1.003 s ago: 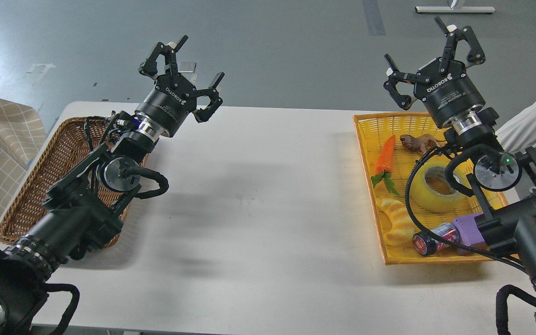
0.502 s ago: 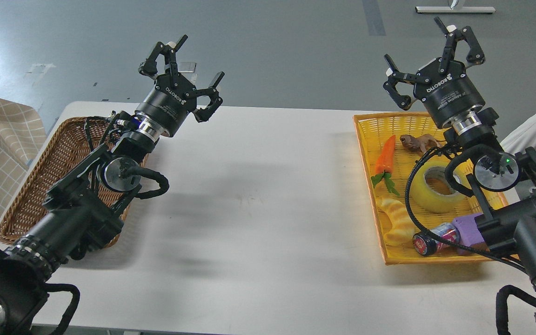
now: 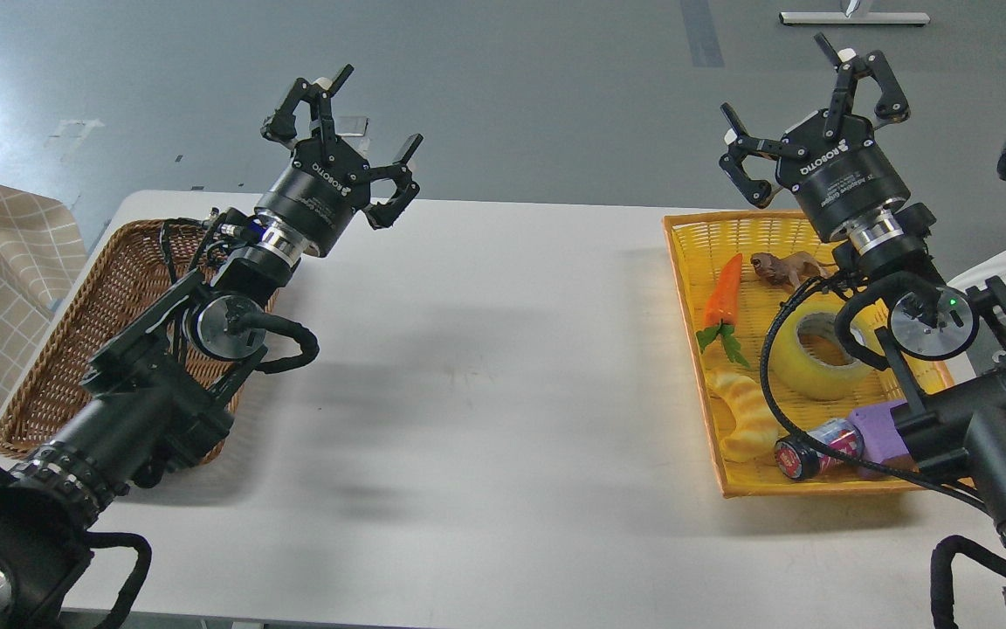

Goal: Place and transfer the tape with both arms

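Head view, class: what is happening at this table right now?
Nothing is being handled yet. The left tool and the right tool both hover open and empty above the white table. The translucent yellow roll of packing tape lies flat in the yellow plastic basket on the right, beside an orange toy carrot, partly behind the right arm's cable. The brown wicker basket sits on the left.
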`<state>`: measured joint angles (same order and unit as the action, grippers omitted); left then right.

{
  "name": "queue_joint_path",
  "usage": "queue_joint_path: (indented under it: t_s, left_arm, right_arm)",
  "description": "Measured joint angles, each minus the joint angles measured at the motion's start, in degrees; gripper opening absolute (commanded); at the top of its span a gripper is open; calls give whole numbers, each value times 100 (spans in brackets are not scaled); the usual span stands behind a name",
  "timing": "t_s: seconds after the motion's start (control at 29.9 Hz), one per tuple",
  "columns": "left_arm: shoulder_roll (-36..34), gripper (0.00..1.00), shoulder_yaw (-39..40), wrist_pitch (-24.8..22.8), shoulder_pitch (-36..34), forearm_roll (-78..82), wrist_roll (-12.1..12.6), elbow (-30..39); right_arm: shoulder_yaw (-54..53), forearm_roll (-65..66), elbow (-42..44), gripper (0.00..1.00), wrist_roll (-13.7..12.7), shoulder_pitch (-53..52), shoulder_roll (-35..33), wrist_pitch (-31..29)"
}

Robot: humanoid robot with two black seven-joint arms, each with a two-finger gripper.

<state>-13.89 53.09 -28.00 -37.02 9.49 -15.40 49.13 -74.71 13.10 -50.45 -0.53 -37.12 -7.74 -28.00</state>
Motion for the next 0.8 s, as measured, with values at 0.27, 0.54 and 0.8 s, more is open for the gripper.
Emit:
queue_joint_path:
  t_s: [0.27,0.54,0.8]
  left_arm:
    - [1,98,4,0,-19,0,-5,0]
    - [-16,98,0,0,-29,0,-5,0]
    - [1,98,11,0,-29,0,-5,18]
  right_arm:
    - [9,11,-7,100,-9,-6,-5,0]
    - [243,23,-28,100,-9,-118,-87,0]
    - [380,130,-29,100,8,-155,-107,0]
